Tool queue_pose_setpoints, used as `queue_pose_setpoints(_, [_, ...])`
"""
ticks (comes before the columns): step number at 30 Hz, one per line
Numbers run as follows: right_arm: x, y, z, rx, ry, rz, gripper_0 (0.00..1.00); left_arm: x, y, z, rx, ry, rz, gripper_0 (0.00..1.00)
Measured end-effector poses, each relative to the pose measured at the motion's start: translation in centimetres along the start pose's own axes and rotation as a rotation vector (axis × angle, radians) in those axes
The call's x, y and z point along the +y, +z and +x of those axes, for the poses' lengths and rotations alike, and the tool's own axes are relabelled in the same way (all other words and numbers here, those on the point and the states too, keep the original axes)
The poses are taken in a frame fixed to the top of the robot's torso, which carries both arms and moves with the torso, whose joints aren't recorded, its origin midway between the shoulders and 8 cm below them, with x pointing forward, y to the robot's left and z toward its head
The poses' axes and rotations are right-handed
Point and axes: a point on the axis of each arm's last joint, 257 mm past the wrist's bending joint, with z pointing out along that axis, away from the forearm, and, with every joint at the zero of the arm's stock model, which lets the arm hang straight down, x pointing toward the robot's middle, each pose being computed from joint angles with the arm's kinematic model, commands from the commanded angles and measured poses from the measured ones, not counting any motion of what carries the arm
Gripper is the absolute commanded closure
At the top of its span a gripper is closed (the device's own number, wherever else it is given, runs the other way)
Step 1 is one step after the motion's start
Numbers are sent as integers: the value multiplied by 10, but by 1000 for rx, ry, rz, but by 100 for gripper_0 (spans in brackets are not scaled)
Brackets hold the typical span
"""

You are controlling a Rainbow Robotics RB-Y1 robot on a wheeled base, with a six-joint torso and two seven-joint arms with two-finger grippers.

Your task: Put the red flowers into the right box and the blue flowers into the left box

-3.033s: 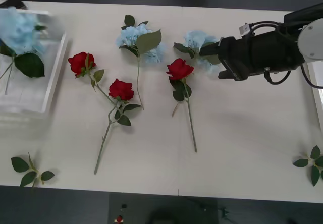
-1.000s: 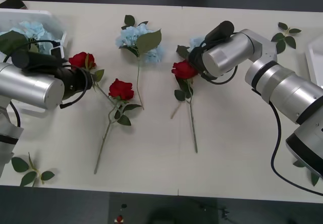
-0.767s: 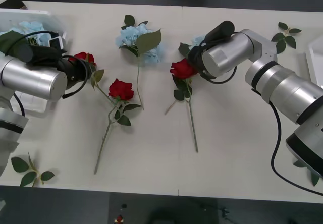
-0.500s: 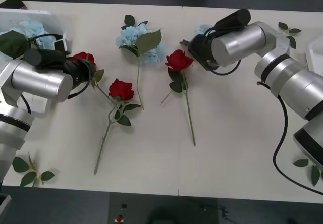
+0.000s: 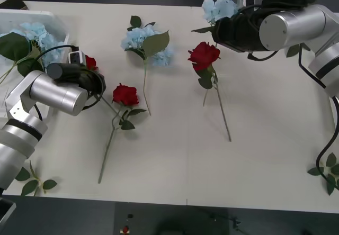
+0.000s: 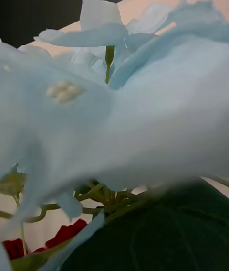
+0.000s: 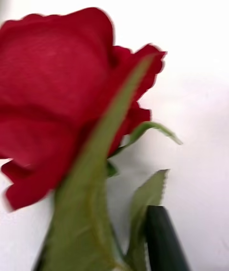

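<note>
Front view: my right hand [image 5: 225,31] grasping 1 blue flower [image 5: 219,7] should carry it slowly toward the table's far edge, while my left hand's [image 5: 91,76] grip I cannot tell.

The front view looks from above the arms, forward and down, onto the white tabletop [image 5: 265,161], taking in both arms, the scattered flowers and the left box [image 5: 32,15] at its left edge. The right wrist view sits so near a blue flower [image 6: 119,123] that pale petals and a dark leaf cover most of it, with a strip of tabletop behind. The left wrist view is pressed just as near a red rose [image 7: 57,94] over the white surface. The front view shares that blue flower [image 5: 220,7] with the right wrist view, and the rose [image 5: 90,62] by the left arm with the left wrist view
</note>
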Motion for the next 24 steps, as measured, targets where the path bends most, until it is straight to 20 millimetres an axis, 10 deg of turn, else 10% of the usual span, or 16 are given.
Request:
queue_pose_setpoints(13, [7, -13, -9, -32, -168, -48, 100, -11, -4, -2, 12, -17, 23, 100])
queue_pose_setpoints(24, [73, -57, -26, -58, -226, -337, 100, -44, -47, -32, 12, -89, 116, 100])
